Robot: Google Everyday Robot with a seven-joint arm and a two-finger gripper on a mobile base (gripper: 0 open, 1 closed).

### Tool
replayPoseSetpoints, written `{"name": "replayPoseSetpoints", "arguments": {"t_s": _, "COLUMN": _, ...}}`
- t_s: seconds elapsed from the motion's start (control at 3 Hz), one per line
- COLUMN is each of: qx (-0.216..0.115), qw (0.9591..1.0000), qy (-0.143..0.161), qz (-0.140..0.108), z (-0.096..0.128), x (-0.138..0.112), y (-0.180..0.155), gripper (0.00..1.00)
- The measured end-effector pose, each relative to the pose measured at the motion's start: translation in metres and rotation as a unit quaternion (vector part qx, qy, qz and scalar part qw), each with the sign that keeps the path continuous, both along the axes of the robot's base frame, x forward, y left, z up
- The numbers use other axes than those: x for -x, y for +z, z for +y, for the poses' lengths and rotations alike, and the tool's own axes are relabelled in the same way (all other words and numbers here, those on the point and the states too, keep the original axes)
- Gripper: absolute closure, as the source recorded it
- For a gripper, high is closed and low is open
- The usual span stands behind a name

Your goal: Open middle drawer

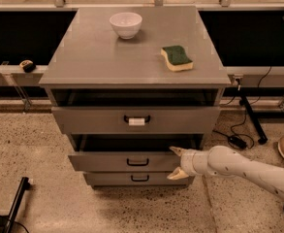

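The middle drawer [107,161] is a grey flat front with a small black loop handle [137,162]. It stands pulled a little way out of the cabinet, with a dark gap above it. My gripper [176,163] is on a white arm coming in from the right, at the right end of that drawer front. Its fingers are spread, with one fingertip [175,151] at the front's top edge and the other near its bottom edge. It grips nothing that I can see. The taller top drawer [93,120] has a white tag on its handle and also stands slightly out.
The shortest drawer [112,178] sits below the middle one. On the cabinet top [93,57] are a white bowl [126,24] and a green and yellow sponge [177,57]. Cables [238,130] lie on the speckled floor to the right, and a black bar [18,198] at the lower left.
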State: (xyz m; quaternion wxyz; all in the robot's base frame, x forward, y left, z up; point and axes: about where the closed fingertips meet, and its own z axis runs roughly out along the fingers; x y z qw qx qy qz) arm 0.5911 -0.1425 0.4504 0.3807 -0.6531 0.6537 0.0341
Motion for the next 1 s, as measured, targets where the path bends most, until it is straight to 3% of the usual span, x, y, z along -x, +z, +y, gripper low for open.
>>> {"name": "replayPoseSetpoints", "arguments": {"t_s": 0.33, "qx": 0.000, "qw": 1.0000, "qy": 0.000, "qz": -0.001, "z": 0.0004, "x": 0.0002, "y": 0.0002, "gripper": 0.08}}
{"name": "replayPoseSetpoints", "arguments": {"t_s": 0.67, "qx": 0.000, "qw": 1.0000, "qy": 0.000, "qz": -0.001, "z": 0.0004, "x": 0.0002, "y": 0.0002, "gripper": 0.00}}
{"name": "replayPoseSetpoints", "arguments": {"t_s": 1.0, "qx": 0.000, "qw": 0.9998, "qy": -0.002, "qz": 0.017, "z": -0.0028, "x": -0.0062, "y": 0.0040, "gripper": 0.00}}
